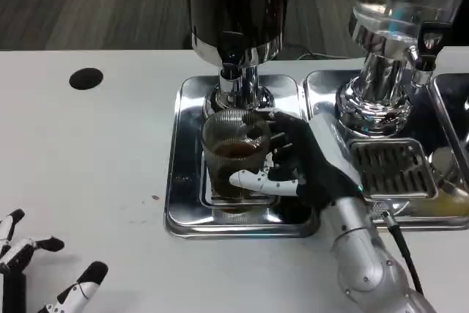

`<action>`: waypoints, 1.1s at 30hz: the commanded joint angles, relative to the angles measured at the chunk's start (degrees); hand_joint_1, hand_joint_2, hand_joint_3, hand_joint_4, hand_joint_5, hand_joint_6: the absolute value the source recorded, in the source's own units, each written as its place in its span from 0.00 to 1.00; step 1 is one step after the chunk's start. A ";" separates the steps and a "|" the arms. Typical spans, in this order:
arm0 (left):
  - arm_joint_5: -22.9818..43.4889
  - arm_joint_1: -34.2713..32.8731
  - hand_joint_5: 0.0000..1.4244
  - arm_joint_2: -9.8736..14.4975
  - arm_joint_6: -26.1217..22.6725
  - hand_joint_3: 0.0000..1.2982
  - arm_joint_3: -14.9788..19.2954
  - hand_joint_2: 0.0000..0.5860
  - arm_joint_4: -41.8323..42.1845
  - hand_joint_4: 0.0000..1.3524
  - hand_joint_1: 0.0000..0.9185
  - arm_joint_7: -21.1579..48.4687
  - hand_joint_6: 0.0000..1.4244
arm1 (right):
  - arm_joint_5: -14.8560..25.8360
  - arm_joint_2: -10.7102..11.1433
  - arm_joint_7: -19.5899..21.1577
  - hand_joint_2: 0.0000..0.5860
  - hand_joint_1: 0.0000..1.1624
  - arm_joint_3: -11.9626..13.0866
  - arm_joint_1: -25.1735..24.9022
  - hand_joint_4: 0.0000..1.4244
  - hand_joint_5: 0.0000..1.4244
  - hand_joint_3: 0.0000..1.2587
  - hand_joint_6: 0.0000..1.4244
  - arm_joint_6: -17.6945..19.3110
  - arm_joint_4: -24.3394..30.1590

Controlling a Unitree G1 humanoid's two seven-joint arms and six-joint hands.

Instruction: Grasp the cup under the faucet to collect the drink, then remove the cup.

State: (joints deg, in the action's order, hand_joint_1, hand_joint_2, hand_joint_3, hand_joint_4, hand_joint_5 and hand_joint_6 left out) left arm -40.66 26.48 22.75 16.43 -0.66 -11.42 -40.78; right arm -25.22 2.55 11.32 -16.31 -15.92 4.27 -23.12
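Holding the cup [234,153] at frame centre under the faucet [231,78], the right robot hand [289,163] wraps it on the tray [183,181]. Lower left, the left robot hand [29,262] lies spread, empty. Tilting on removal could spill the drink.

Black round hole [86,78] in white table [88,152], well up from left fingers; 2nd dispenser [392,42] w/ grated tray [392,170] just right of right fingers.
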 commanded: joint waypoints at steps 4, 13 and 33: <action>0.23 -0.26 0.07 0.20 0.38 0.41 -0.10 0.18 0.04 0.00 0.00 0.37 0.03 | 1.22 0.48 1.78 0.33 0.71 1.60 2.06 0.53 0.43 0.50 0.45 3.98 1.26; -0.18 -1.51 0.07 0.10 -0.02 0.41 -0.59 0.18 0.97 0.00 0.00 1.21 0.03 | -0.06 1.99 0.76 0.32 0.72 1.68 4.94 0.54 0.46 0.52 0.47 3.42 8.21; -0.86 -5.80 0.07 0.03 -0.56 0.40 -3.19 0.17 -0.26 0.00 0.00 3.02 0.03 | -2.39 5.18 -2.09 0.34 0.72 2.23 19.20 0.56 0.46 0.55 0.48 0.45 26.99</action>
State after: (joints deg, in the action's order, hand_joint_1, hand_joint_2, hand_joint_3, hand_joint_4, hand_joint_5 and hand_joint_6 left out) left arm -41.27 21.03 22.50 16.20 -3.38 -10.89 -38.48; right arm -27.62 7.67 8.85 -14.46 2.43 3.95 0.91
